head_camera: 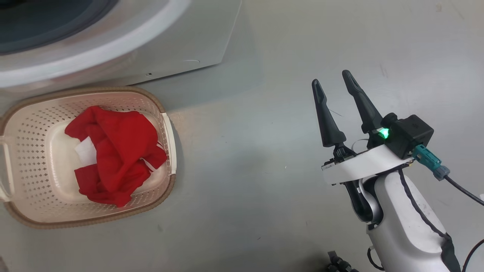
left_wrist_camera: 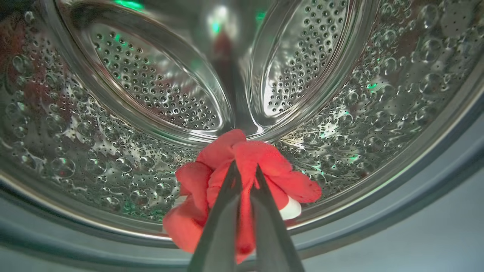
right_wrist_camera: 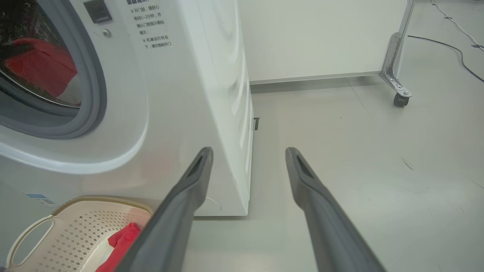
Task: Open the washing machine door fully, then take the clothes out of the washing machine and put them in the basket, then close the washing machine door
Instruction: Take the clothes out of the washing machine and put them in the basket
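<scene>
Left end effector (left_wrist_camera: 245, 170) pinches a bunched red garment (left_wrist_camera: 242, 166) inside the steel drum (left_wrist_camera: 113, 132)

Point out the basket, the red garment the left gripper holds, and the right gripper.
basket (head_camera: 34, 124), head view, perforated left wall.
red garment (left_wrist_camera: 264, 158), left wrist view, upper fold of the bunched cloth.
right gripper (head_camera: 331, 76), head view, midway between its fingertips.
</scene>
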Available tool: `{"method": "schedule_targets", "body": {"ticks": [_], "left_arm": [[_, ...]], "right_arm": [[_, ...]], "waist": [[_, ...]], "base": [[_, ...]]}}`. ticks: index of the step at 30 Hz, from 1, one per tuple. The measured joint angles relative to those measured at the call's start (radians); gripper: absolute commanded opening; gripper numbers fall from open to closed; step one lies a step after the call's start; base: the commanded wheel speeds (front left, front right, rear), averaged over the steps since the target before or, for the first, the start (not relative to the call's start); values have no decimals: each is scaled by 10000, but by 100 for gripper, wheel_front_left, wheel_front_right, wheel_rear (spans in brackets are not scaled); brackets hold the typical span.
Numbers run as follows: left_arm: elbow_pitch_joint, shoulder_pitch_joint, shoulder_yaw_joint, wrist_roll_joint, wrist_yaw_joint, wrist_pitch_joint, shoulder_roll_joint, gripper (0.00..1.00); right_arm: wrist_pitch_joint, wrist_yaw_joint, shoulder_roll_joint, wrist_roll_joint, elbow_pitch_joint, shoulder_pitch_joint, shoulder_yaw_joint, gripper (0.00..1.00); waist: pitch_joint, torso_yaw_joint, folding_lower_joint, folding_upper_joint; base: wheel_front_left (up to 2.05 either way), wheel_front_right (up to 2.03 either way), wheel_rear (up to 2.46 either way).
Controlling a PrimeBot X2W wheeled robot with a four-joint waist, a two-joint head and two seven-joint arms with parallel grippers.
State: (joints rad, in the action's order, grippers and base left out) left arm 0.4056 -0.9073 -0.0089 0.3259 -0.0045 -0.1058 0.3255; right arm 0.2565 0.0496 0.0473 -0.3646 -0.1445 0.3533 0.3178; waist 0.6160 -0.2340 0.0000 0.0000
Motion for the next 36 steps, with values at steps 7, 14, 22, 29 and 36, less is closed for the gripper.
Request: {"method": "schedule_targets", "body": {"ticks": [7, 14, 22, 29, 36], "left_arm": [[-523, 1058, 71, 105, 96, 1241, -525, 0], [-980, 2130, 10, 119, 188, 2115, -957, 0], [-1384, 3377, -322, -12, 357, 2719, -1361, 0], [-1791, 4217, -535, -111, 477, 3020, -1580, 0], [-2293, 5216, -683, -251, 612, 3056, -1724, 0]], "right_arm": [[0, 4, 4, 182, -234, -417, -199, 100], [0, 4, 6, 366, -332, -796, -351, 100], [0, 6, 194, 665, -506, -1234, -460, 100], [0, 4, 198, 688, -571, -1684, -556, 100], [0, -6, 355, 882, -656, -2213, -594, 100]], "waist": [[-599, 276, 0, 0], [-1263, 606, 0, 0], [-2096, 968, 0, 0], [-2763, 1226, 0, 0], [-3547, 1486, 0, 0]], "base": [[0, 0, 0], [0, 0, 0], [0, 0, 0], [0, 0, 0], [0, 0, 0]]}}
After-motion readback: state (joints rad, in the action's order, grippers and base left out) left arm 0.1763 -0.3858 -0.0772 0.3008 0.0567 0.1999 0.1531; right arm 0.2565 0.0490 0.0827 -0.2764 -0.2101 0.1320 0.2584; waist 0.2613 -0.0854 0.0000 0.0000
